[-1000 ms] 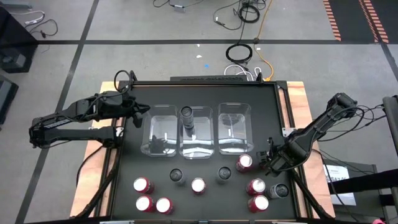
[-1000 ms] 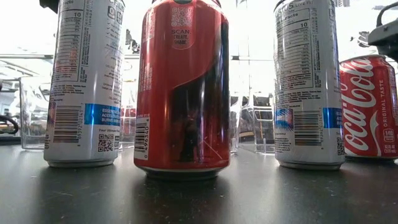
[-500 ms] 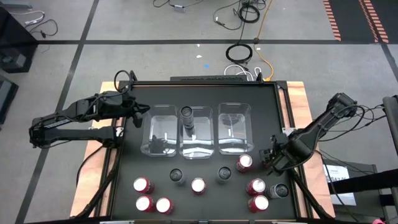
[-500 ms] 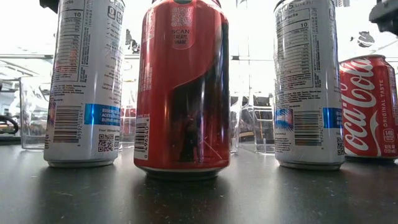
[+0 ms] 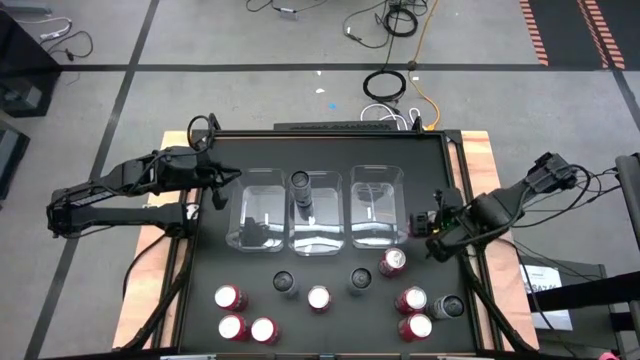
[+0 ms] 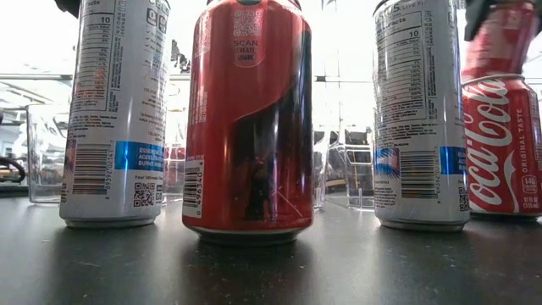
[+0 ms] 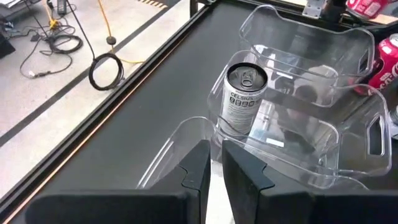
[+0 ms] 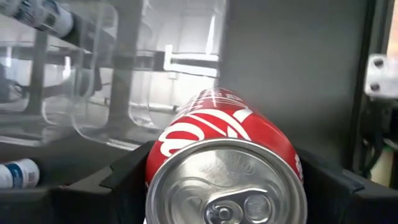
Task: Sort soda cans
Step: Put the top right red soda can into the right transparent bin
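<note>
Gripping a red soda can (image 8: 225, 163) sideways, the right pincer (image 5: 437, 226) hangs beside the rightmost bin (image 5: 377, 180).

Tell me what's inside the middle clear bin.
One upright silver Celsius can stands inside the middle bin, at its far end. Through the clear walls, the rest of its floor looks bare, though reflections blur parts. The left gripper, shut, hovers near the bins.

Colours and patterns on the black table (image 5: 250, 160)

A red can (image 8: 227, 165) with white script and silver top is seen; white-silver cans (image 6: 117, 110) are printed with black text and blue bands; bins (image 5: 377, 205) are clear; the table edge at 3 o'clock is pale wood.
</note>
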Tool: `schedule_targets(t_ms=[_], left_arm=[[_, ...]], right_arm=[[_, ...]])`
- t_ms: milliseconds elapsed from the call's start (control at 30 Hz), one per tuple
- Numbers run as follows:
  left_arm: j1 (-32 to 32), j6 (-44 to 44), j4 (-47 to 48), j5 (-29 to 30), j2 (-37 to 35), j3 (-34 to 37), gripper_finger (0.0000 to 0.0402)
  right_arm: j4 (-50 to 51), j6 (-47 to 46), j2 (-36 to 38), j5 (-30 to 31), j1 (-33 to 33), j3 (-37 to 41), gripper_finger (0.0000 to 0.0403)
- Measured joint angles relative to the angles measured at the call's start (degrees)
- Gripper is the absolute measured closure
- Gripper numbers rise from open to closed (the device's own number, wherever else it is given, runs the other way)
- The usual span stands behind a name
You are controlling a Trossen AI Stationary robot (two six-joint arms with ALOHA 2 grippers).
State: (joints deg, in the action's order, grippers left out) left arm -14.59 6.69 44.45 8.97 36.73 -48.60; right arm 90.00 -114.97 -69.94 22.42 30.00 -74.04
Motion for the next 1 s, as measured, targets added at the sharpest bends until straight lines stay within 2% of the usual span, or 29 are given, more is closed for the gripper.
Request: schedule_targets(t_ms=[233,400,533,767,1000], left_arm=[[0.0,0.0,0.0,0.0,0.0,0.0,0.0349],[0.0,0.0,0.0,-0.1,0.0,0.0,0.0349],[0.0,0.0,0.0,-0.2,0.0,0.0,0.0349],[0.0,0.3,0.0,-0.2,0.0,0.0,0.0349],[0.0,0.5,0.0,-0.2,0.0,0.0,0.0349]], right_arm=[[0.0,10.3,-2.5,4.7,-7.8,-5.6,0.0116],[-1.0,21.0,-6.0,4.6,-15.5,-8.0,0.0114],[-6.5,30.0,-9.1,4.1,-22.4,-8.1,0.0113],[-16.5,45.7,-16.2,-2.9,-34.8,-8.1,0.0111],[-25.1,54.7,-24.1,-6.9,-40.8,-8.1,0.0111]])
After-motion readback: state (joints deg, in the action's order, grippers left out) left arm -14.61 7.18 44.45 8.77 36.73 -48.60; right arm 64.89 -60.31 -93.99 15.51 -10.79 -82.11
